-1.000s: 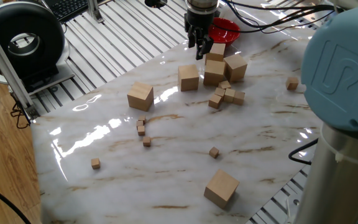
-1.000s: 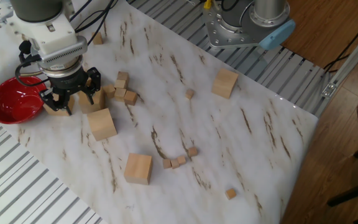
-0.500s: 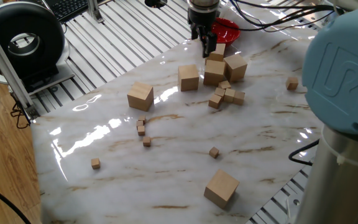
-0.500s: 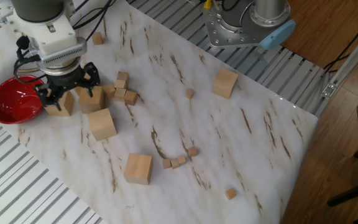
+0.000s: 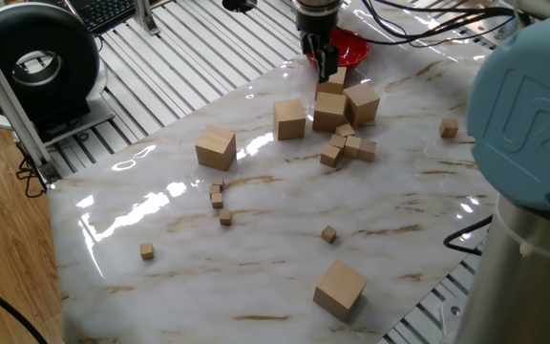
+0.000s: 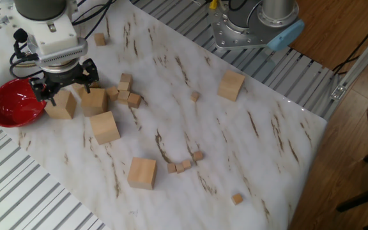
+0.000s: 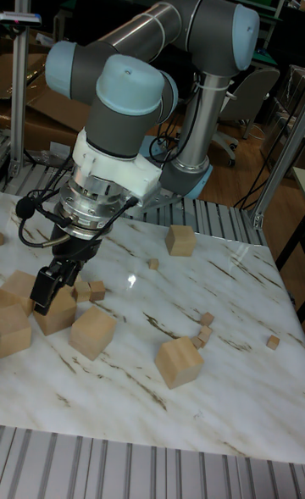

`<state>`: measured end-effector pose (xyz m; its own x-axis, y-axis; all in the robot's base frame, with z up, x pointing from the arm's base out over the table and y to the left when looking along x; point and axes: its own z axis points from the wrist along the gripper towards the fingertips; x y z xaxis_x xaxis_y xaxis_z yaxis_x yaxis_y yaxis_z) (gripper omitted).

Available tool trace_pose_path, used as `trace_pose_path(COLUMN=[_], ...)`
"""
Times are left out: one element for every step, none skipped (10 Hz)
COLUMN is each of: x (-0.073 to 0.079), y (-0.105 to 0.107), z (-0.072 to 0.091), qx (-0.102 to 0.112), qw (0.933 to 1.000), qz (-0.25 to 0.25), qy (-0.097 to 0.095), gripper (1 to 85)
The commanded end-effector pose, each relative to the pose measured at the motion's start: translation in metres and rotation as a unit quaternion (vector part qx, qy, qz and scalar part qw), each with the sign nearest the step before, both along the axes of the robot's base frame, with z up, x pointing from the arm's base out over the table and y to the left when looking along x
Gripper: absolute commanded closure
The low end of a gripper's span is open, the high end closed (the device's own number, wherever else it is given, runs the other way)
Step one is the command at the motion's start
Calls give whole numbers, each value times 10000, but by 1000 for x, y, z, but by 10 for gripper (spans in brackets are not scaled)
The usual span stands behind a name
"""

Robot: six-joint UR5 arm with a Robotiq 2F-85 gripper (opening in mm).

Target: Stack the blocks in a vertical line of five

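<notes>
- nearest block (image 5: 340,289) sits alone at the desk's (image 5: 160,277) front edge
- another block (image 5: 216,148) stands apart, mid-left
- further back, three blocks (image 5: 330,111) cluster with tiny cubes (image 5: 349,146) beside
- the tool (image 5: 324,65) hovers over the cluster near a red bowl (image 6: 15,105), fingers parted, holding nothing

A shiny red bowl (image 6: 15,104) sits at one edge of the white marble-patterned worktop (image 6: 248,140). Tiny wooden cubes (image 5: 219,194) lie scattered over it. A black round device (image 5: 36,62) stands beyond the worktop.
</notes>
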<state>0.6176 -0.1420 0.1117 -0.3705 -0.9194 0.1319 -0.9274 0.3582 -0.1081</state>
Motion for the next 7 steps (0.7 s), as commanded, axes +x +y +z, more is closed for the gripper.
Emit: trace_pose_path(x=[-1,-1,0,0,0,-1,0], y=[-2,-1,0,2,7,16,28], z=[1,1,0,0,0,2,4], qx=[-54,-47,-42,-27,20,38,42], qw=[10000,10000,10000,10000,10000,10000,9999], qz=[-82,-67,-35,-26,-35,-82,-151], qy=[-4,-1,-4,-10,-3,-3,-7], gripper=[87,87,87,87,87,87,90])
